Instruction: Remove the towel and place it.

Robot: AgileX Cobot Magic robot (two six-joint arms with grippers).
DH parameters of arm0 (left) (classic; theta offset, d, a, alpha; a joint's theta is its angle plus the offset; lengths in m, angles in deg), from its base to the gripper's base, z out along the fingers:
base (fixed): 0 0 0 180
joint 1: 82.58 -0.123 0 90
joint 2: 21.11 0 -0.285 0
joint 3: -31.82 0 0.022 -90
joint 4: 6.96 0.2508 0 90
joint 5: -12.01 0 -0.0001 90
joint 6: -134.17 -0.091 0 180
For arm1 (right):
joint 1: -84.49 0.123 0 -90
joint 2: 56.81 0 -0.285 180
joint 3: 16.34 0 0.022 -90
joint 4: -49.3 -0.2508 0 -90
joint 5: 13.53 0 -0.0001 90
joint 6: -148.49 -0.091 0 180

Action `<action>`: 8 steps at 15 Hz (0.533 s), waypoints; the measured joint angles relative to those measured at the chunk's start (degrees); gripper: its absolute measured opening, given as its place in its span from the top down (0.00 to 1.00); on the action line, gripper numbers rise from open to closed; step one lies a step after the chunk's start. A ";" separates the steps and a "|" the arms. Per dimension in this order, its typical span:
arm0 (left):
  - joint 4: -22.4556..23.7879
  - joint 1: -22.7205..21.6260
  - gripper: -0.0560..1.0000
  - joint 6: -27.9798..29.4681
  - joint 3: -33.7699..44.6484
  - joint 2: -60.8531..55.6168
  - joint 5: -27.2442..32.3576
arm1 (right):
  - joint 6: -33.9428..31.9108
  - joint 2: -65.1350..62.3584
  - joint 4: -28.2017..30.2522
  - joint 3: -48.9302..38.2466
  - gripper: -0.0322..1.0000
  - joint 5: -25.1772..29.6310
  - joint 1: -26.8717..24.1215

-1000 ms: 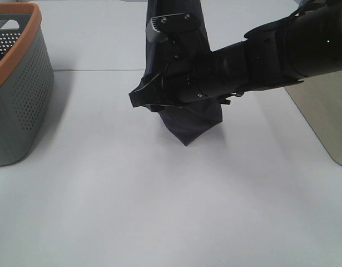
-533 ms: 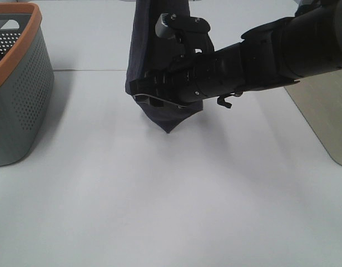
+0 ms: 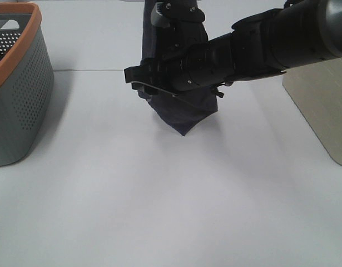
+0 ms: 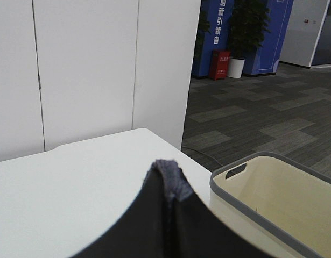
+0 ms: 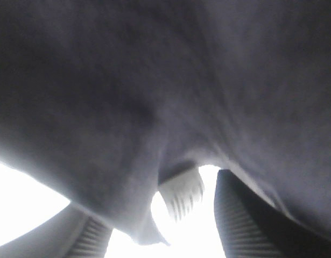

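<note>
The towel (image 3: 184,114) is soft, fuzzy terry cloth, dark and completely matt, while the arm (image 3: 259,47) lying across it has a hard black casing with a slight sheen. The tabletop (image 3: 159,194) looks smooth, white and matt, and the basket (image 3: 26,100) on it is grey perforated plastic with a smooth orange rim. The bin (image 4: 273,207) is smooth cream plastic, rimmed in grey.

Towel (image 3: 184,115) top cut off by our upper edge; basket (image 3: 20,100) by the left; our right wrist close-up blurred
</note>
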 joint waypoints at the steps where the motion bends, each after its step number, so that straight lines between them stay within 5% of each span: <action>1: -0.11 0.00 0.95 0.00 0.00 0.00 0.00 | 0.00 1.20 0.00 0.57 0.44 0.11 0.00; 5: -0.23 0.00 0.95 0.00 0.00 0.00 0.06 | 0.00 2.41 -0.06 1.49 0.57 0.74 0.00; 8: -1.32 0.00 0.95 0.00 0.00 0.00 0.74 | 0.00 2.41 -0.06 1.55 0.92 1.38 0.00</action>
